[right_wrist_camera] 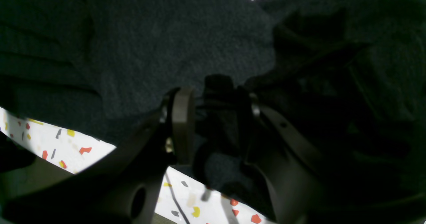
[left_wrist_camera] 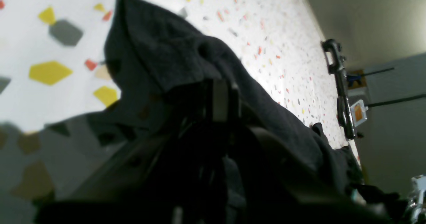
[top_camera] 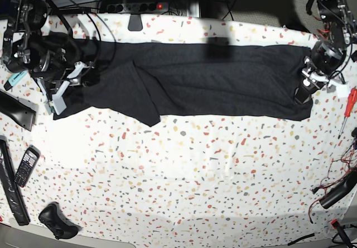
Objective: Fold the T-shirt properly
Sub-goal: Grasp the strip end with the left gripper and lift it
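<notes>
The large black soft-fabric T-shirt [top_camera: 195,80] lies stretched sideways across the far part of the speckled white table [top_camera: 184,175]. The left hand [top_camera: 305,89] is pinched tight on its edge at one end; the right hand [top_camera: 70,83] hovers part open over the other.

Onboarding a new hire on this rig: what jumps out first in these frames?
The black T-shirt stretched in a long band across the far half of the speckled table, one arm at each end. The left gripper is shut on the T-shirt's edge at the base view's right; the right gripper is part open and empty above the cloth. A red screwdriver lies near the right edge.
</notes>
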